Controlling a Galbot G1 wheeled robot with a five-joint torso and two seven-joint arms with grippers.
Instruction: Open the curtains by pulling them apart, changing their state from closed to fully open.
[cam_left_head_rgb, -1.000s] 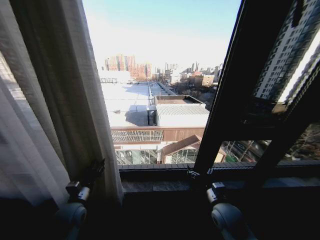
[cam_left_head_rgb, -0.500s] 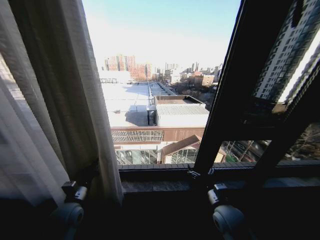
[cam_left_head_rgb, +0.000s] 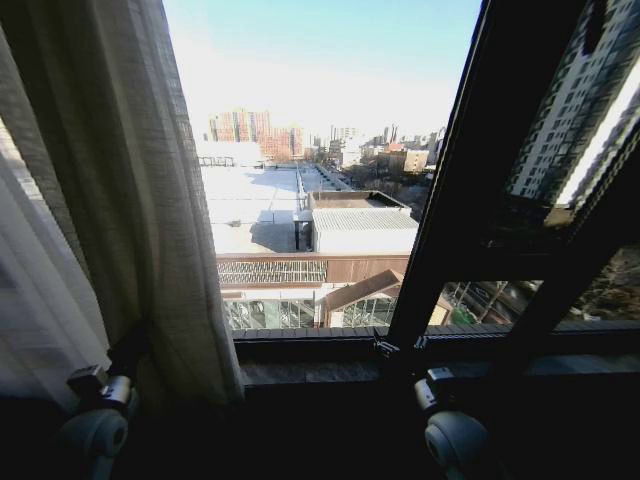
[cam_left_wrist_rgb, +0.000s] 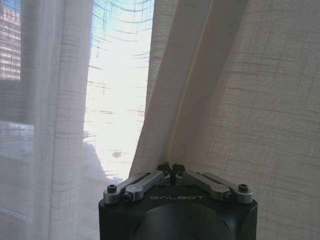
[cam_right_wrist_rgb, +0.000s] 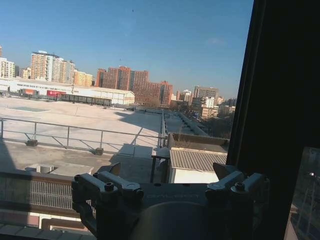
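Down in the low left corner of the head view the left hand (cam_left_head_rgb: 128, 352) is mostly swallowed by shadow and cloth, its dark tips buried in the pleats. The left wrist view settles it: the left hand (cam_left_wrist_rgb: 171, 169) is pressed together on a fold of the curtains (cam_left_wrist_rgb: 235, 100), pinching the thicker beige-grey fabric right at its fingertips (cam_left_wrist_rgb: 164, 168). The curtains (cam_left_head_rgb: 110, 180) hang bunched along the left side of the window, top and bottom cut off by the head view's edge, and the middle pane stands bare onto sunlit rooftops. To the right, the dark window frame (cam_left_head_rgb: 470, 170) runs tall and slanted. The right hand (cam_left_head_rgb: 392, 349) sits low near the sill at the foot of that frame, too dark there to read. In the right wrist view the right hand (cam_right_wrist_rgb: 169, 171) is spread, nothing between its fingers (cam_right_wrist_rgb: 116, 168), with open sky and buildings beyond.
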